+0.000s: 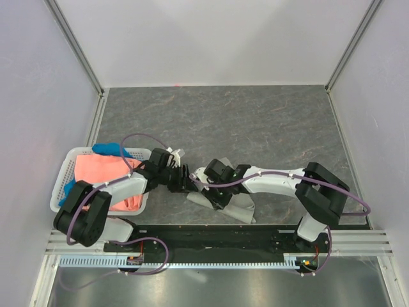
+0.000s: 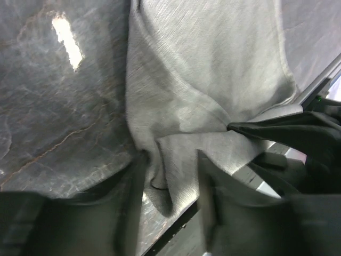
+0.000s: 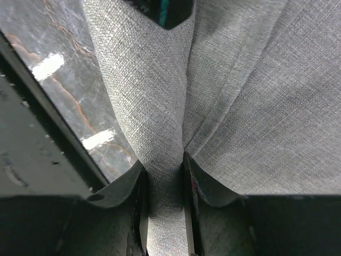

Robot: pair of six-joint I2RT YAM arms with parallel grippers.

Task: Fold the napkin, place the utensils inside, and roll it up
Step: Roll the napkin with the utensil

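Observation:
The light grey napkin lies bunched near the table's front edge, between the two arms. In the right wrist view a thick fold of the napkin runs between the fingers of my right gripper, which press on it from both sides. My left gripper stands open over a loose fold of the napkin, its fingers apart and not pinching the cloth. From above, the left gripper and the right gripper almost meet over the napkin's left end. The utensils are out of view.
A white basket at the left holds a coral-orange cloth and a blue cloth. The dark marbled tabletop stretches behind the arms. A black rail runs along the near edge.

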